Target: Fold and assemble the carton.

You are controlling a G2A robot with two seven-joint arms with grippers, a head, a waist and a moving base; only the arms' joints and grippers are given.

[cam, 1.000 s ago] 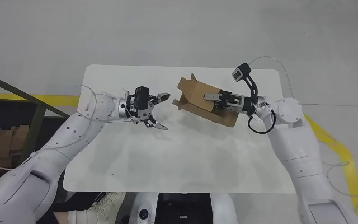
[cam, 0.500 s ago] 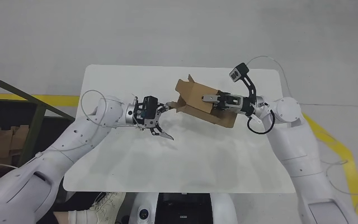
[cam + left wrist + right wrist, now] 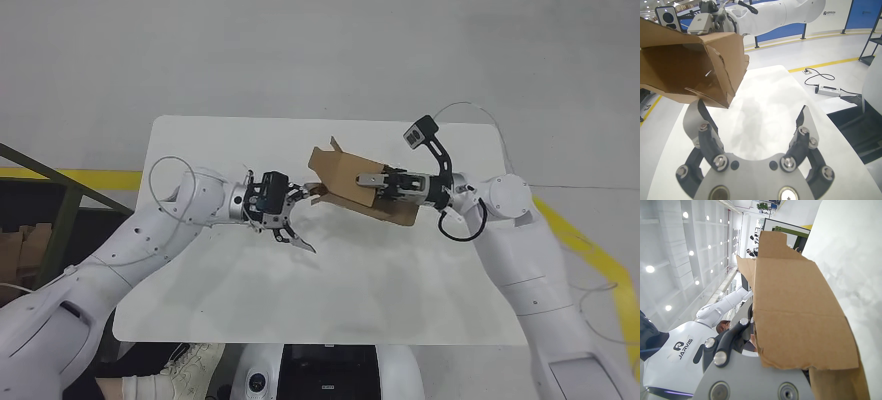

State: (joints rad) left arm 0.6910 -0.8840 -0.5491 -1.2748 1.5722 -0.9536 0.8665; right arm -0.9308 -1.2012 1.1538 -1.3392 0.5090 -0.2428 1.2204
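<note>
Right gripper (image 3: pixel 372 180) clamps the brown corrugated cardboard carton (image 3: pixel 345 178); left gripper (image 3: pixel 750 113), spread wide, sits at its eight o'clock (one fingertip (image 3: pixel 693 111) at a flap (image 3: pixel 694 92)). A hard shove might twist it loose.

The top camera sits above the arms, looking straight down on the whole table (image 3: pixel 350 290). The left wrist camera, just behind the left gripper (image 3: pixel 750 106), faces low along the tabletop into the nearby carton (image 3: pixel 674 64). The right wrist camera, rolled sideways, sits close against the carton's outer wall. All three share the carton.
</note>
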